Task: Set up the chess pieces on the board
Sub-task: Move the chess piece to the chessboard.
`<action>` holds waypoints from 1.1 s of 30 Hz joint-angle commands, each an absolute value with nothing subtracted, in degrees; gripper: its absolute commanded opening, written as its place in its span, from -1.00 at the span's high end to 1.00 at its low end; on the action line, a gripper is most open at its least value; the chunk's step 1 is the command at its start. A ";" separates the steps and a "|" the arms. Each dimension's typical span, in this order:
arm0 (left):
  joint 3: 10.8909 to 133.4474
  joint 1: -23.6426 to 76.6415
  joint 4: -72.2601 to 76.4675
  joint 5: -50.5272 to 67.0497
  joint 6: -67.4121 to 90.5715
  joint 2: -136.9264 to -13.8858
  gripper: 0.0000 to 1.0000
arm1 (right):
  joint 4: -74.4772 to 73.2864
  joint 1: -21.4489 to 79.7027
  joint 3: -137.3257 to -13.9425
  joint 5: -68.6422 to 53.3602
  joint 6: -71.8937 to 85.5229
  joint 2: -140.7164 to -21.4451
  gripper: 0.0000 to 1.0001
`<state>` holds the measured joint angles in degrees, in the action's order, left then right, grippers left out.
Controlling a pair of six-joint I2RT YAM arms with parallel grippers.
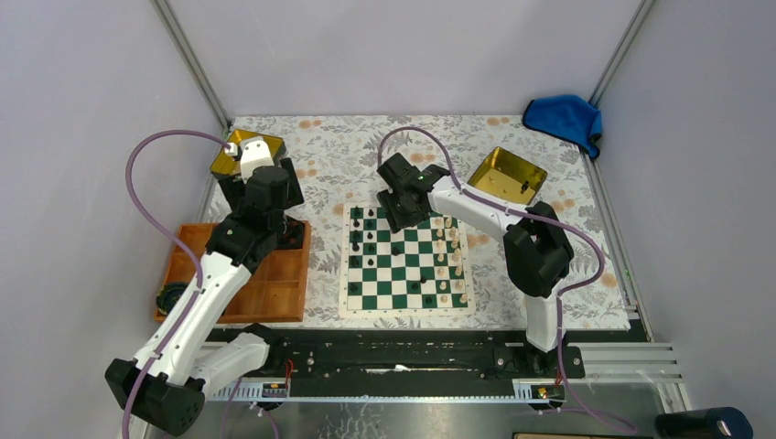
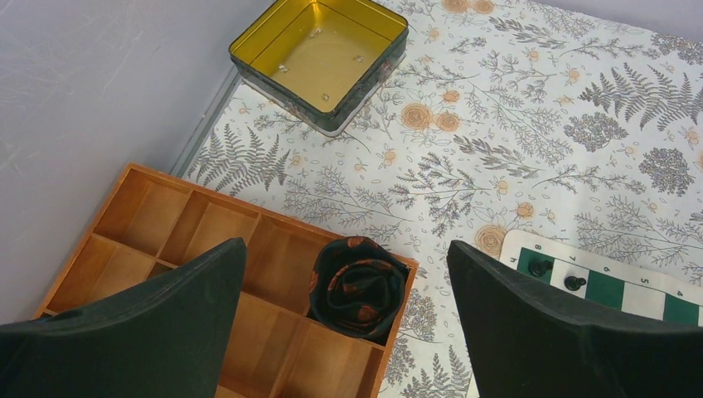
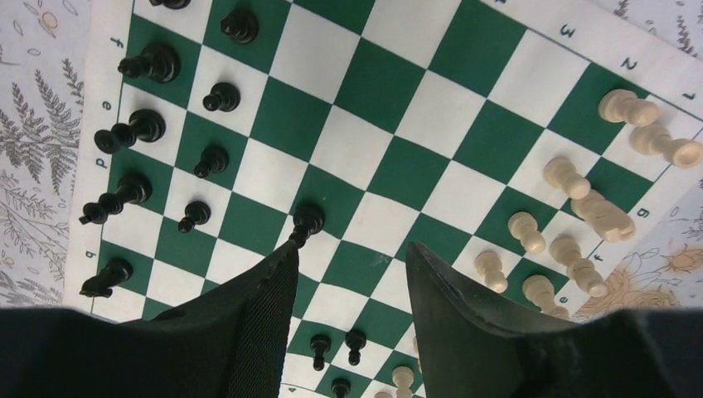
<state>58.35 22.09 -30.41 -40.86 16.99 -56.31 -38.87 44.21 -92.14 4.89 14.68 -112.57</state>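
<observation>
Here, the right gripper [image 3: 350, 249] hangs over the board [image 3: 414, 170] with its jaws parted and nothing gripped between them. A black pawn [image 3: 307, 222] stands just beside one fingertip [image 3: 286, 257]; whether they touch I cannot tell. The fingers' own bulk hides the nearest squares.

The right wrist view shows thirteen black chess pieces [image 3: 220, 98]. Five tall ones line the lettered edge, the topmost cut off by the frame. Four pawns stand in the row beside them. Then comes the lone pawn by the finger, and three more show low in the gap between the fingers. About nine cream figures [image 3: 568, 176] crowd the opposite edge, one cropped at the bottom; whether all stand upright is hard to tell. From the top camera the pieces are too small to count.

The left gripper [image 2: 346, 246] is spread wide and empty above one wooden tray [image 2: 166, 215], where one rolled dark cloth [image 2: 358, 286] sits in a compartment. Two gold tins [image 1: 506, 174] stand on the flowered tablecloth [image 1: 329, 155], the left one partly covered by the arm. One blue cloth [image 1: 563, 117] lies in the far right corner.
</observation>
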 commanded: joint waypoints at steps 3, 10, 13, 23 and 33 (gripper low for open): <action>58.62 22.31 -27.75 -40.52 17.49 -56.35 -0.98 | -37.93 45.99 -91.05 1.44 14.94 -111.56 -0.15; 58.64 22.32 -27.77 -40.34 17.58 -56.51 -0.98 | -37.01 46.67 -90.72 0.49 15.04 -113.23 -0.14; 58.56 22.27 -27.75 -40.34 17.62 -56.45 -0.98 | -36.89 46.73 -90.54 0.27 14.94 -113.94 -0.13; 58.40 22.28 -27.73 -40.34 17.65 -56.67 -0.98 | -36.01 46.82 -90.26 0.09 14.77 -115.94 -0.06; 58.27 22.30 -27.53 -40.34 17.67 -56.91 -0.98 | -36.43 46.92 -90.70 -1.07 14.56 -117.14 0.00</action>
<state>58.35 22.09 -30.41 -40.03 17.02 -56.71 -36.73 46.19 -90.00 0.75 14.79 -116.75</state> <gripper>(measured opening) 0.989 0.507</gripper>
